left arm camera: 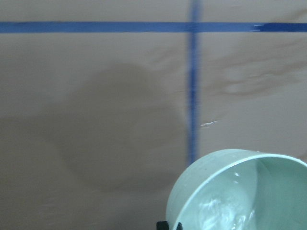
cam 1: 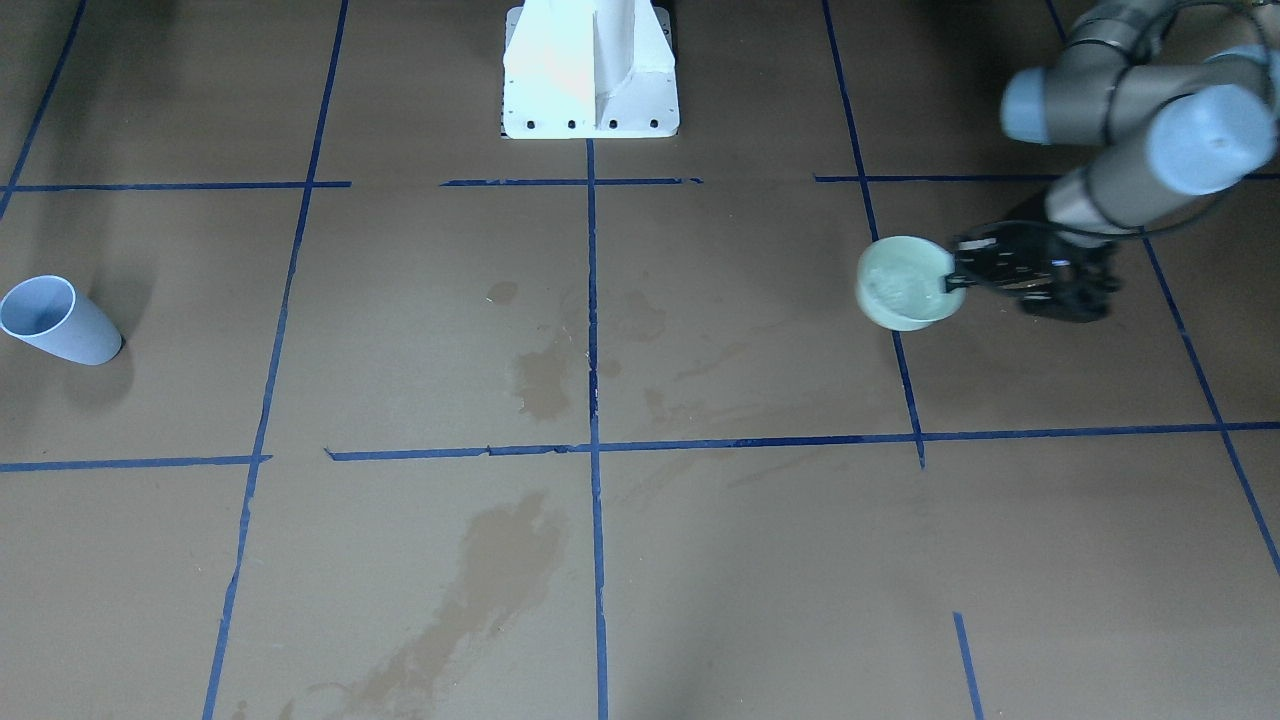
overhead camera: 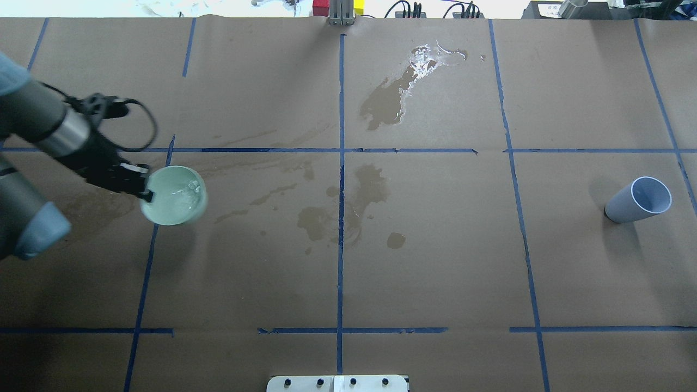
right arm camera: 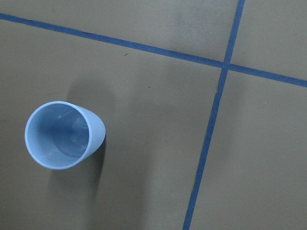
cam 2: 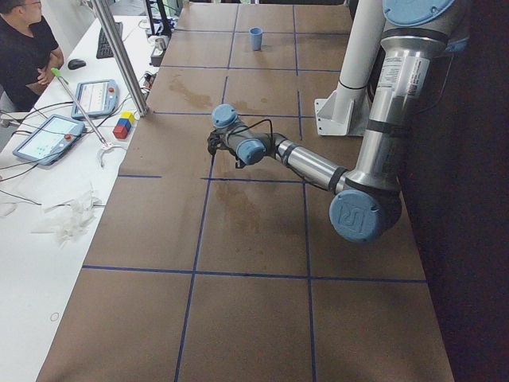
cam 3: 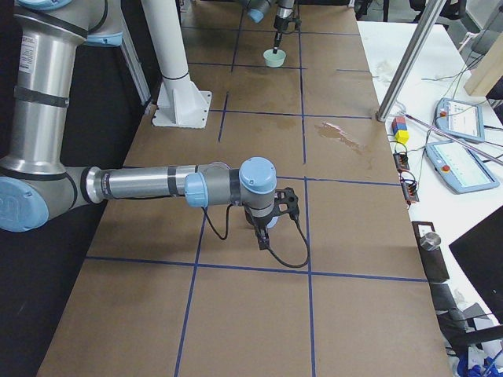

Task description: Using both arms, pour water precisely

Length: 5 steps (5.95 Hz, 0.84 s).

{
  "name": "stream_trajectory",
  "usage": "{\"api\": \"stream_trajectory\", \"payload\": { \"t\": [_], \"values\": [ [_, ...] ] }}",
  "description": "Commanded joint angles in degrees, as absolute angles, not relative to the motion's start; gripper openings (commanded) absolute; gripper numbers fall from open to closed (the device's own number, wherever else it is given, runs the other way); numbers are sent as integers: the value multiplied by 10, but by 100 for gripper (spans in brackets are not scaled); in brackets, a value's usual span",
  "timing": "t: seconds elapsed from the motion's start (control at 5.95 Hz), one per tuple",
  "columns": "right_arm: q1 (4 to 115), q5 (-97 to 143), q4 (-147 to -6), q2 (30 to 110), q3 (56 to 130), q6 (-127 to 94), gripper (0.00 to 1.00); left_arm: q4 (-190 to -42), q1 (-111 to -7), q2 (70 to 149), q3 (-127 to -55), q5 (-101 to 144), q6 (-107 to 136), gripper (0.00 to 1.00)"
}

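Overhead exterior: left fingers pinch round pale-green cup holding glinting water.

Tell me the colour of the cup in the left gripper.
The cup is pale mint green, clearest in the overhead view.

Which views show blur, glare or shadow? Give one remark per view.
Left wrist view: the blue tape line is smeared, and a round soft shadow darkens the paper beside the green cup. Overhead view: the wet patch glints white. Right wrist view: sharp, with the blue cup casting soft shadows beside it.
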State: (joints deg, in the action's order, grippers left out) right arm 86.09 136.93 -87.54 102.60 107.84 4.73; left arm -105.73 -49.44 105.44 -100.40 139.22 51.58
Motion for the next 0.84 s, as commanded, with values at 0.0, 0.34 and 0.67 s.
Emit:
{"api": "stream_trajectory", "payload": {
  "t": [0.0, 0.34, 0.67],
  "values": [
    [860, 1368, -875, 1025, 1078, 47, 100, -1027, -427, 1150, -991, 1381, 576, 0],
    [860, 1370, -875, 1025, 1078, 47, 100, -990, -359, 1239, -942, 1275, 626, 0],
    [859, 1370, -836, 1027, 1077, 47, 100, -996, -340, 1310, -868, 1252, 659, 0]
  ]
}}
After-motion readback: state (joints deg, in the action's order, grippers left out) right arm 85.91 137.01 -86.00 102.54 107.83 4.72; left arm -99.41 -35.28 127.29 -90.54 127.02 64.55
